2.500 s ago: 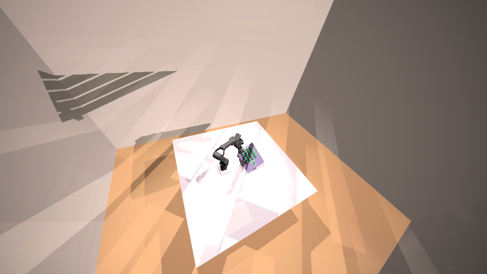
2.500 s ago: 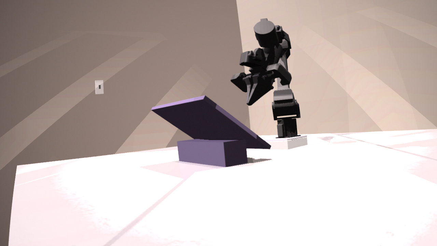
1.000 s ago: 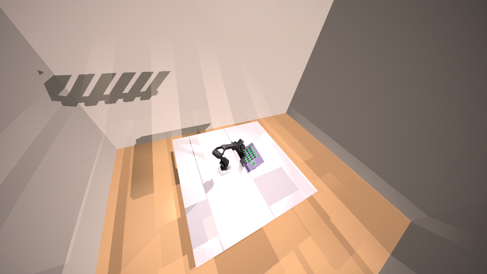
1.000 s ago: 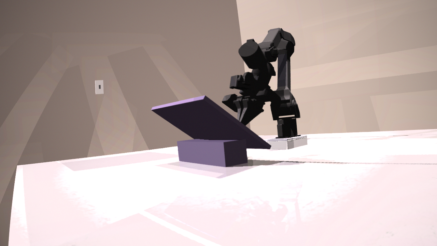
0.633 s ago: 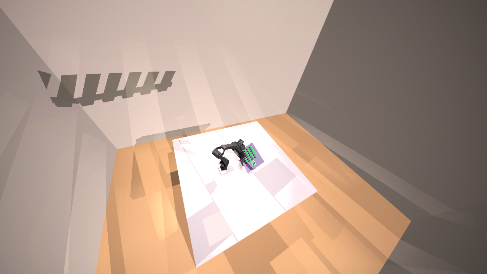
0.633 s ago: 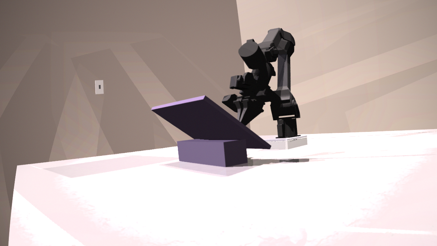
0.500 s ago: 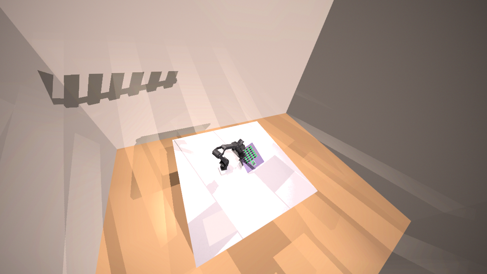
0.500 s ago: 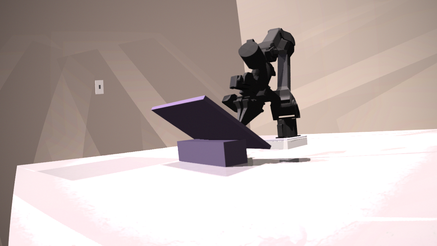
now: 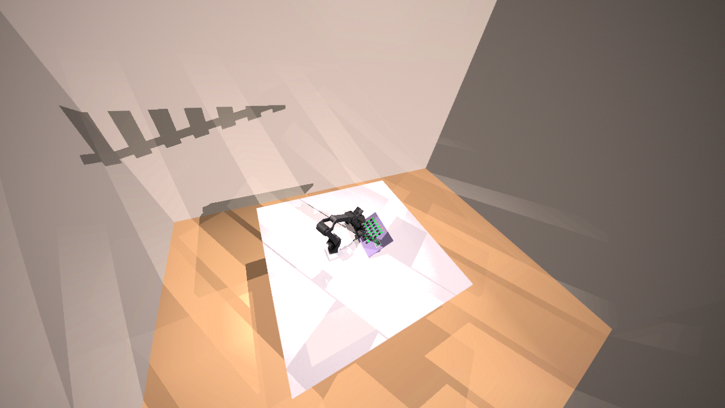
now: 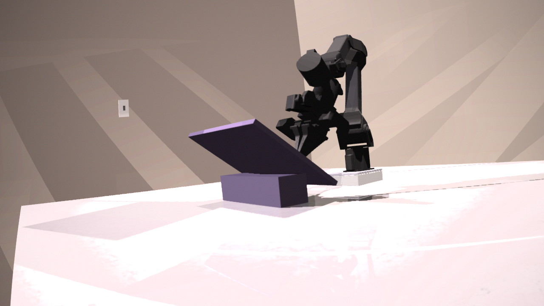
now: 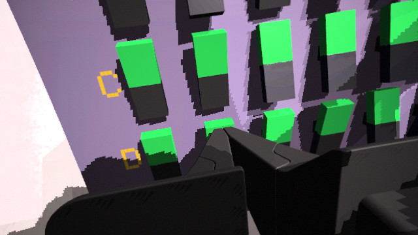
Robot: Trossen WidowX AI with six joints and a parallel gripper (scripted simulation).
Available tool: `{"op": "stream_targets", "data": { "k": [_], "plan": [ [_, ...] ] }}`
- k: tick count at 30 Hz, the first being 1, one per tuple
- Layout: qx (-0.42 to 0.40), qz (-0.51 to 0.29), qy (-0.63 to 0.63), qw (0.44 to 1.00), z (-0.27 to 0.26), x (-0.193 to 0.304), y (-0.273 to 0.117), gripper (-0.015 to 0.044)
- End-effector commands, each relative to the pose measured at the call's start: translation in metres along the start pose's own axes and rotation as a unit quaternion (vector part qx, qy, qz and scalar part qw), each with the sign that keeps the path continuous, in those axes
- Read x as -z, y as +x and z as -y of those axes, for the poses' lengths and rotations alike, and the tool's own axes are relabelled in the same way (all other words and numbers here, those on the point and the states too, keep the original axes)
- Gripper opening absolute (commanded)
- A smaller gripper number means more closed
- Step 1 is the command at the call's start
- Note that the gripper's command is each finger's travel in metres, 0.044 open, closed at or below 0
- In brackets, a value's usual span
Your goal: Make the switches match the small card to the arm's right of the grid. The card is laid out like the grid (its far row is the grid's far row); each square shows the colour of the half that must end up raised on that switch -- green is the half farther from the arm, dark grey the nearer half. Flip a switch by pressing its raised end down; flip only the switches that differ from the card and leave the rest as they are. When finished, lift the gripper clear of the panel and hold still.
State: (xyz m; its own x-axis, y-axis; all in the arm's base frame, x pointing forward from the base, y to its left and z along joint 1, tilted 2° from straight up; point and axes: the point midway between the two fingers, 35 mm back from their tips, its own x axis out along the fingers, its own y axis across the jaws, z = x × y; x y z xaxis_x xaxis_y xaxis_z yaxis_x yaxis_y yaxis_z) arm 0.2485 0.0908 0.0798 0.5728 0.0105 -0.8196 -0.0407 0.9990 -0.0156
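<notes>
The purple panel [image 9: 371, 250] [image 10: 243, 148] [image 11: 75, 108] slopes up away from the arm and bears a grid of green and dark grey switches. My gripper [image 10: 299, 149] [image 11: 223, 137] is shut and empty. In the wrist view its tips are over the second switch [image 11: 219, 123] from the left in row D; they cover its lower part, and contact cannot be told. Beside it, the first row D switch [image 11: 158, 143] shows its green half. Row C switches [image 11: 138, 63] [image 11: 210, 53] [image 11: 275, 42] show green far halves. The small card [image 9: 377, 243] is too small to read.
A purple block [image 10: 250, 188] supports the panel on the white table [image 9: 344, 294]. Yellow letters C [image 11: 102, 85] and D [image 11: 124, 158] mark rows at the panel's left edge. More switches [image 11: 206, 6] lie beyond row C. A wall plate [image 10: 123, 108] is far behind.
</notes>
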Motion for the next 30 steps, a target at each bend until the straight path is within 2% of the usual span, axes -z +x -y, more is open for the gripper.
{"op": "stream_targets", "data": {
  "k": [1,30],
  "plan": [
    [-0.003,-0.001,-0.003,1.000,-0.0008,0.0006,0.0010,0.0000],
    [0.000,0.000,0.000,1.000,-0.0003,-0.0002,0.0018,0.0000]
  ]
}}
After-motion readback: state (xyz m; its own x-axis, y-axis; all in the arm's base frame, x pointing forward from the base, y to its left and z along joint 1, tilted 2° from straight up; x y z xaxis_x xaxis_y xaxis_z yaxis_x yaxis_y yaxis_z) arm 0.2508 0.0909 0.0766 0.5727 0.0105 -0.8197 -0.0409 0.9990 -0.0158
